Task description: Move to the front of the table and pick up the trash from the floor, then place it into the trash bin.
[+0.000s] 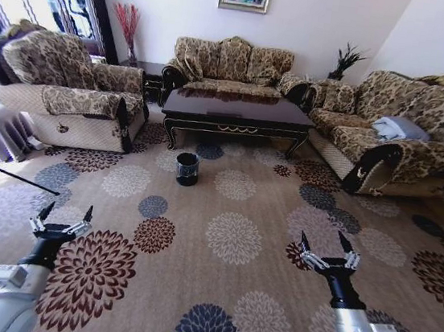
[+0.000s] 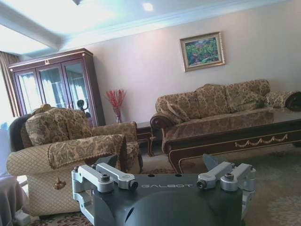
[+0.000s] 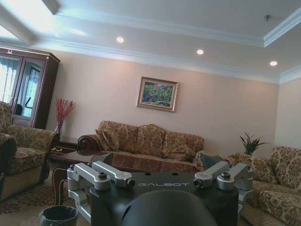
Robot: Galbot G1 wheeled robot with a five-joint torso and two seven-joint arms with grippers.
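The long dark table (image 1: 237, 109) with gold scrollwork stands ahead in front of the back sofa, also seen in the left wrist view as the table (image 2: 235, 139) and in the right wrist view as the table (image 3: 141, 164). The small black trash bin (image 1: 187, 168) sits on the patterned floor (image 1: 233, 236) just before the table's left end; the bin (image 3: 59, 215) has a shiny liner. I cannot make out any trash on the carpet. My left gripper (image 1: 67, 212) and right gripper (image 1: 324, 242) hover high over the carpet, both open and holding nothing. Their jaws also show as left gripper (image 2: 160, 165) and right gripper (image 3: 157, 162).
A patterned armchair (image 1: 70, 87) flanks the left, a sofa (image 1: 230, 66) stands behind the table, and another sofa (image 1: 404, 132) lines the right. A thin dark rod (image 1: 10, 175) crosses the floor at left. Wide open carpet lies between me and the table.
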